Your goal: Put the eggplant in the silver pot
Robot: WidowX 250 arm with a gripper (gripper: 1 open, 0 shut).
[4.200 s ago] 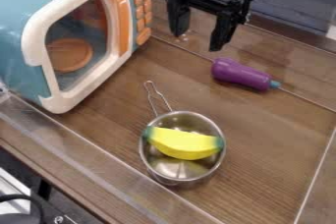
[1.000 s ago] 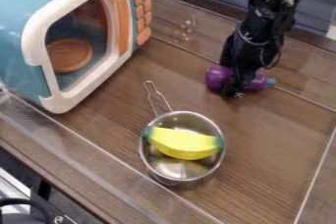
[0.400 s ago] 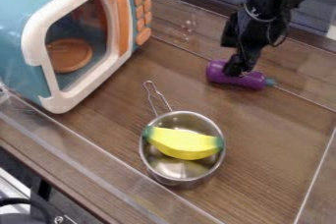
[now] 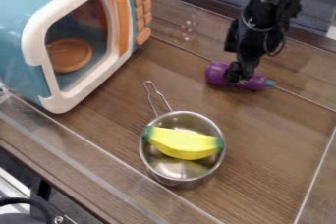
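Toy microwave [image 4: 73, 36] rear left on surface [image 4: 282, 159]. Silver pot [image 4: 183, 149] front centre, yellow toy [image 4: 184, 143] inside. Eggplant [image 4: 221, 75] on surface, right. Claw [image 4: 245, 69] spread wide, empty, directly over eggplant. We'd straddle mid-body, then close.

Purple eggplant [image 4: 225, 74]; silver pot [image 4: 182, 164]; yellow toy [image 4: 183, 143]; teal-white microwave [image 4: 66, 31]; black end effector [image 4: 247, 56].

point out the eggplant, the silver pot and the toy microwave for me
eggplant [image 4: 223, 74]: camera view, on its purple body left of the pincer.
silver pot [image 4: 165, 170]: camera view, on its bare metal floor.
toy microwave [image 4: 29, 20]: camera view, on its teal top.
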